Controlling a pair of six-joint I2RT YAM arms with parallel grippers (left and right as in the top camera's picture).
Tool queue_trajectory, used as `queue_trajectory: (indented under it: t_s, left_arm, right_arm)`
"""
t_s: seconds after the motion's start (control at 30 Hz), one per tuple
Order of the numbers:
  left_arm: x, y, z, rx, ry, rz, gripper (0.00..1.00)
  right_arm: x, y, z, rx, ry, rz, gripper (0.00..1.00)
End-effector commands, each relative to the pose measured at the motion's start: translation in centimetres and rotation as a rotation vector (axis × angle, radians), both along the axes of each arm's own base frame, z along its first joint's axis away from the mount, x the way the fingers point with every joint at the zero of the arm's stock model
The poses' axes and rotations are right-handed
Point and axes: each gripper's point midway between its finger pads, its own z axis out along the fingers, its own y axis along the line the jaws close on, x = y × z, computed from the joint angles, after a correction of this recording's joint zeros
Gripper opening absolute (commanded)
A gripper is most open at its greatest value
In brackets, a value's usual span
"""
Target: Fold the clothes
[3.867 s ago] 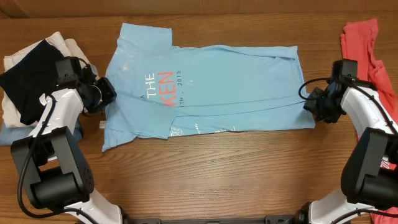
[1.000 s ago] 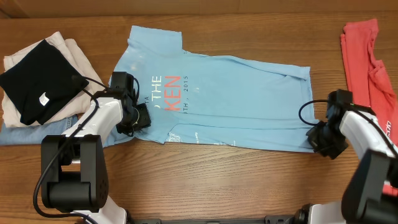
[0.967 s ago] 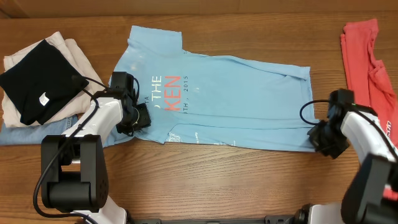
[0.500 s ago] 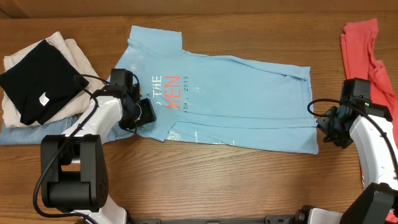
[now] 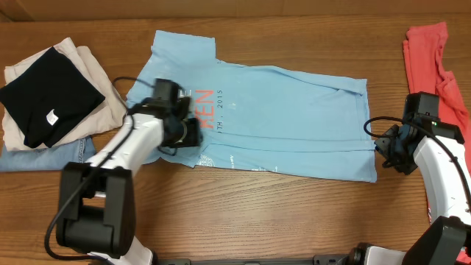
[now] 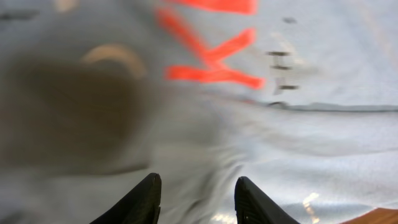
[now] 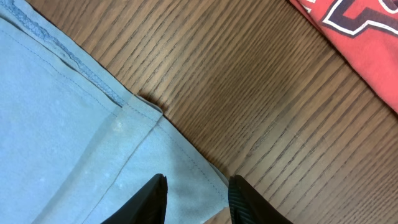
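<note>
A light blue T-shirt (image 5: 280, 110) lies spread and slightly askew across the middle of the wooden counter (image 5: 257, 213). A coral-red T-shirt (image 5: 427, 66) waits at the far right edge.

The main risk is an uneven fold. The left end effector (image 6: 196, 199) hangs over the chest with fingers spread and nothing between them. A pinch there could take only the top layer and drag the cloth into a bunch. The right end effector (image 7: 196, 196), also spread and empty, sits just above the hem corner (image 7: 146, 109). It could close on bare wood and miss the corner, or its arm could snag the coral-red shirt nearby.

The chest lettering (image 5: 204, 109) is partly hidden by the left arm. "KEN" reads from overhead, and a "K" from the wrist view. The navy-and-white print (image 7: 348, 12) on the coral-red shirt is cut off. The white tag (image 5: 50, 116) on the black garment (image 5: 44, 88) is too small to read.
</note>
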Motion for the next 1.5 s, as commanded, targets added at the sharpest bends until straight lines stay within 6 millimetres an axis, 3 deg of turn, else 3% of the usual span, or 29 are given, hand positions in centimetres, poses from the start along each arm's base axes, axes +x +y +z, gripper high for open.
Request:
queue_trajectory:
  t_s: [0.0,0.23,0.57,0.7,1.2,1.47]
  left_arm:
    - [1.2,-1.2,1.4,0.096,-0.112,-0.086,0.43]
    - [1.1,-2.5,1.4,0.186,-0.158,-0.140,0.46]
    - [0.6,-1.6,1.1,0.291,-0.167,-0.267,0.32]
    - [-0.3,-1.8,0.8,0.302,-0.141,-0.318,0.31]
    - [-2.2,-1.7,-2.1,0.320,-0.045,-0.353,0.31]
    - [-2.4,-1.4,-2.8,0.337,-0.023,-0.355,0.25]
  right_arm:
    - [0.4,-0.2,0.3,0.000,-0.016,-0.001,0.36]
    - [0.4,-0.2,0.3,0.000,-0.015,-0.001,0.36]
    - [0.3,-0.1,0.3,0.000,-0.013,-0.001,0.36]
    - [0.3,-0.1,0.3,0.000,-0.013,-0.001,0.36]
    - [0.3,-0.1,0.3,0.000,-0.012,-0.001,0.36]
    - [0.3,-0.2,0.3,0.000,-0.012,0.000,0.36]
